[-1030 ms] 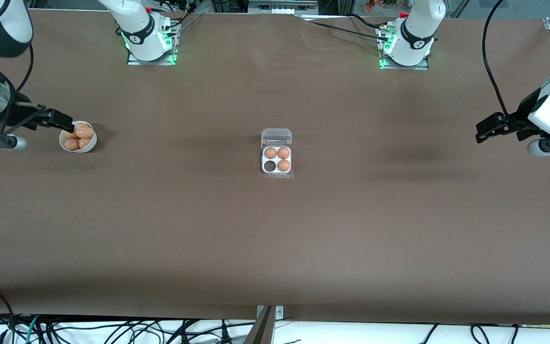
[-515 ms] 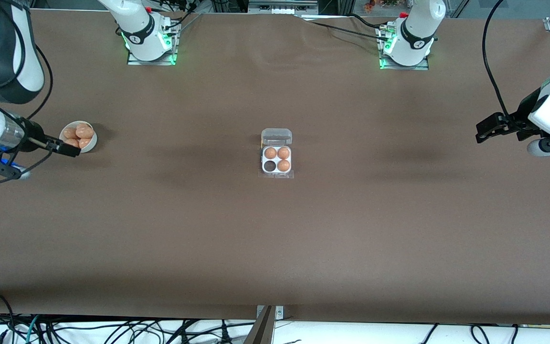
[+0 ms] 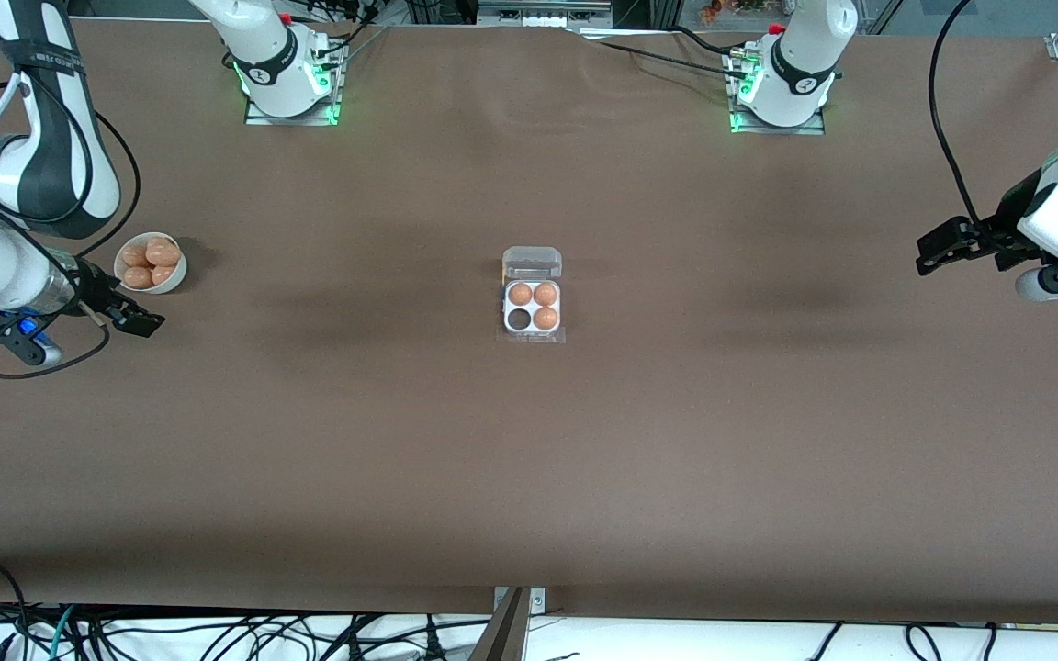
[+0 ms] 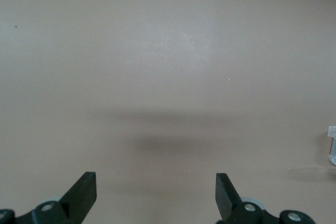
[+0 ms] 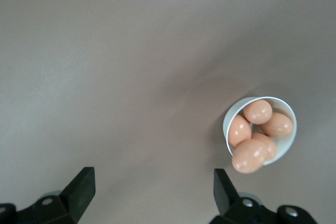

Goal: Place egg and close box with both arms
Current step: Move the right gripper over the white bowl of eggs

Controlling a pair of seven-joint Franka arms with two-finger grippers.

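Showing the egg pick-up stage: white four-cell box [image 3: 532, 308] with clear hinged lid, mid-counter, one cell empty; round white bowl [image 3: 171, 274] of orange-brown eggs [image 5: 257, 112]. Right claw [image 3: 131, 319] released beside it; left claw [image 3: 938, 250] released, waiting. Next: descend onto one egg.

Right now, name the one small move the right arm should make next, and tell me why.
Probably bring the right pincer back over the bowl and lower it onto one egg. It hangs open and empty over bare table beside the bowl, while the carton mid-table has one vacant cell and its lid open. The left pincer waits open at its end.
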